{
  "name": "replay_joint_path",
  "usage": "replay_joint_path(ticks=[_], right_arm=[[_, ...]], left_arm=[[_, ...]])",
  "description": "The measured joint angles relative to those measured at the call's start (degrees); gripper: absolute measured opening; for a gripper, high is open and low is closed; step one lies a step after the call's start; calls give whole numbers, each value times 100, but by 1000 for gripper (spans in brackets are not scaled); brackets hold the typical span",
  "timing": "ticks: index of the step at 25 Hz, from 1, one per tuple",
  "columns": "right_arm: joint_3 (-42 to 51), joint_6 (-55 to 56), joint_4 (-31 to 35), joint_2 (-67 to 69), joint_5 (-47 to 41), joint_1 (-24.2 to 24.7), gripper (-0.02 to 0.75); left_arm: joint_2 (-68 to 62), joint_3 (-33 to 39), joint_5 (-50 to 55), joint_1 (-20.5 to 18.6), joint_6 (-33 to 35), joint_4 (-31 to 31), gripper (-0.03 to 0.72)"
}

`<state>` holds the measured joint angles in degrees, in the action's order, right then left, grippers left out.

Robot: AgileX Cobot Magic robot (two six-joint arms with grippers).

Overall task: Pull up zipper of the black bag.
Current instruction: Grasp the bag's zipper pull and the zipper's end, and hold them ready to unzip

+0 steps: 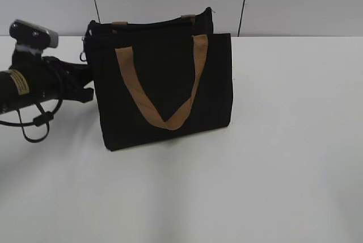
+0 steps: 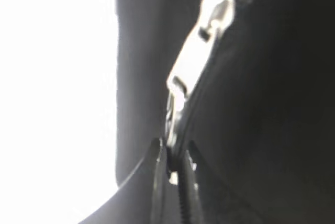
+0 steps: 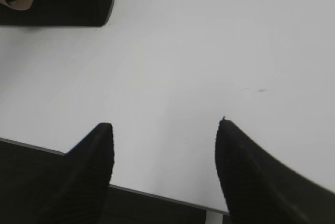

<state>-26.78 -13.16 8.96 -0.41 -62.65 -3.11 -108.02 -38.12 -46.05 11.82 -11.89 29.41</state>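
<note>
Black bag (image 1: 164, 89) is standing upright on the white table (image 1: 283, 158), centre-left of the exterior frame, one tan strap handle (image 1: 164, 92) hanging down its front face in a V. Left arm (image 1: 34, 81) is reaching in from the left edge of the frame, its tip at the bag's upper left corner.

Left wrist view: zipper (image 2: 201, 59) is filling mid-frame, silver slider running diagonally along the black zip line. Left gripper (image 2: 175, 169) is pinching the silver pull tab (image 2: 175, 119) at lower centre, jaws closed on it.

Right wrist view: right gripper (image 3: 165, 166) is hovering over bare table, jaws spread wide and holding nothing; bag corner showing in the upper left of the frame.
</note>
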Motion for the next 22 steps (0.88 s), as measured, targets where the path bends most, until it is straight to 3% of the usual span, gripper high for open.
replay_joint_path(ticks=[5,13,22], right_arm=[[0,0,0,0,0,0,468],[0,0,0,0,0,0,468],[0,0,13,0,0,0,468]], left_arm=[[1131,0,725,0,0,-248,27],[2463,0,976,0,0,-265,27],[2725,5,1174,25,-48,-272,27]])
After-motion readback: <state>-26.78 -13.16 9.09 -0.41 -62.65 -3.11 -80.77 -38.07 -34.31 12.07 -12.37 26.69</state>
